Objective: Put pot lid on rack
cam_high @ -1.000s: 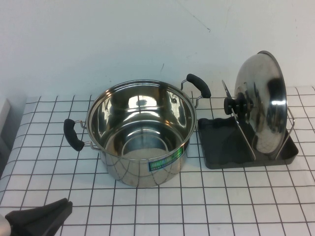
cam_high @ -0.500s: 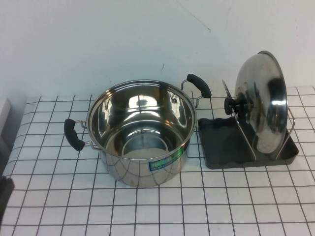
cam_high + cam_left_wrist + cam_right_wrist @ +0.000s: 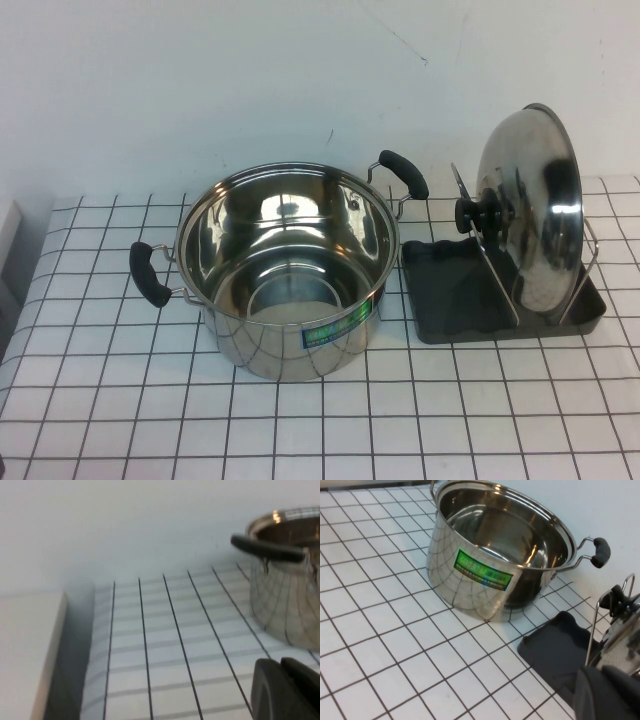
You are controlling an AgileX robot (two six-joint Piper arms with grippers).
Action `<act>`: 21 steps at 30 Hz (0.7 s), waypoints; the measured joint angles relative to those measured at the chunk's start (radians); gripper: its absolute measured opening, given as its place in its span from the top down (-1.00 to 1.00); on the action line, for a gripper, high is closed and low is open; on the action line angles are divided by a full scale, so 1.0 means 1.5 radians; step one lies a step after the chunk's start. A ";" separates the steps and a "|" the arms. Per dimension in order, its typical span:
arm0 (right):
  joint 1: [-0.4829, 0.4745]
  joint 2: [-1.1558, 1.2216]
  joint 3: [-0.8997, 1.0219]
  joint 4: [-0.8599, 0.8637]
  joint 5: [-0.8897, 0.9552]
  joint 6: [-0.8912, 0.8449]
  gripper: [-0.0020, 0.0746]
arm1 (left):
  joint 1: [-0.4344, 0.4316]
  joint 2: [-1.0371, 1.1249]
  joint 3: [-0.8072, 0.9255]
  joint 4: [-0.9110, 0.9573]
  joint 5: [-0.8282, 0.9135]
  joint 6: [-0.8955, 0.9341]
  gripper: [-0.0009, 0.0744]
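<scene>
- Now pot lid stands on edge in rack, leaning between upright wire loops, black knob facing the pot.
- Rack sits on the checked tablecloth, just beside pot on its right side.
- Pot is uncovered, green label on its front wall, two black handles.
- Left gripper not in high view; in left wrist view it is drawn back at the near left, well away from the pot; fingers look pressed together.
- Right gripper seen only in right wrist view, near the rack tray; finger state cannot be told.
- Neither gripper touches the lid.
</scene>
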 joint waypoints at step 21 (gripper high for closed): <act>0.000 -0.001 0.000 0.000 0.002 0.000 0.95 | 0.003 -0.005 -0.002 0.071 0.110 -0.159 0.98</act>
